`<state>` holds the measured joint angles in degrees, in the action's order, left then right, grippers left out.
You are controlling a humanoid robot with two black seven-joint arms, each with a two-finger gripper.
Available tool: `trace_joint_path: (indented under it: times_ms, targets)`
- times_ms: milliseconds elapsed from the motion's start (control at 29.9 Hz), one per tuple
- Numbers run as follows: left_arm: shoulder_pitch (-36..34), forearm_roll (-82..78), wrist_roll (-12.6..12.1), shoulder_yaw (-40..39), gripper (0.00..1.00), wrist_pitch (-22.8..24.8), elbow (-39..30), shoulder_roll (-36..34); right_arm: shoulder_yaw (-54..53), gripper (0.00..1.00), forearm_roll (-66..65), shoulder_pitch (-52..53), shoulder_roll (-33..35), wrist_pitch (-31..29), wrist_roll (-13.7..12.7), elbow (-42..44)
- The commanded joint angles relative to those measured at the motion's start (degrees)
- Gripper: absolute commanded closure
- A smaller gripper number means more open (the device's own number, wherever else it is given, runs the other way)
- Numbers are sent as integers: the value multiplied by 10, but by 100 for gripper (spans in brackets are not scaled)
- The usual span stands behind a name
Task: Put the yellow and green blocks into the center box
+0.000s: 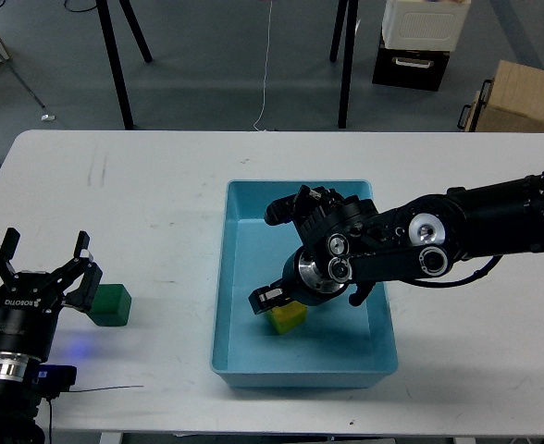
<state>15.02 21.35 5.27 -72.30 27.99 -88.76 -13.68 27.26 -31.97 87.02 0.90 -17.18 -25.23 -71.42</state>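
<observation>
Light blue tray at centre of white table, long axis running 12 to 6 o'clock, near rim close to the table's front edge. Yellow block resting on the tray floor toward 6 o'clock, partly hidden under the right gripper. Right arm reaching in from 3 o'clock, crossing the tray's right wall and filling much of the tray's middle. One dark fingertip visible just at the block's 11 o'clock corner; second finger hidden behind the wrist, so grasped or released: cannot tell. Bare tray floor open along the left wall and at the 12 o'clock end.

Green block on the table at 9 o'clock of the tray, well apart from its left wall, with clear tabletop between. Left gripper just beside the block at its 9 o'clock, fingers spread wide, released, one fingertip close to the block's left face without clear contact. Left arm low at the table's front-left corner, near both edges.

Wide bare tabletop at 12 o'clock and right of the tray.
</observation>
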Motion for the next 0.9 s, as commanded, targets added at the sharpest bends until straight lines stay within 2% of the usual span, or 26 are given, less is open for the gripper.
trace_joint_path:
  times_ms: [0, 100, 234, 334, 468, 501, 535, 635, 702, 768, 869]
  targets:
    - [-2, 0, 0, 5, 0, 0, -1, -1, -4, 1, 16, 8, 2, -1, -1, 15]
    - [-3, 0, -1, 6, 0, 0, 0, -1, -41, 1, 34, 14, 13, -1, 0, 43]
    - [-8, 0, -2, 6, 0, 0, 1, -3, -162, 1, 103, 14, 70, -34, 2, 127]
    - [-10, 0, -3, 7, 0, 0, 7, -3, -253, 1, 224, 5, 112, -108, 3, 185]
    - [-17, 0, -3, 8, 0, 0, 8, -4, -318, 1, 369, -24, 185, -108, 14, 206]
    - [-17, 0, -4, 8, 0, 0, 8, -5, -335, 1, 391, -37, 201, -108, 28, 207]
    - [-20, 0, -4, 8, 0, 0, 8, -5, -361, 1, 407, -54, 218, -108, 53, 211]
    - [-23, 0, -5, 8, 0, 0, 9, -5, -442, 1, 431, -112, 262, -108, 153, 216]
    - [-23, 0, -5, 8, 0, 0, 9, -5, -496, 1, 448, -146, 295, -108, 209, 217]
    - [-22, 0, -5, 8, 0, 0, 10, -5, -546, 1, 478, -182, 330, -108, 241, 218]
    - [-22, -1, -5, 8, 0, 0, 18, -5, -619, 1, 558, -256, 385, -108, 251, 216]
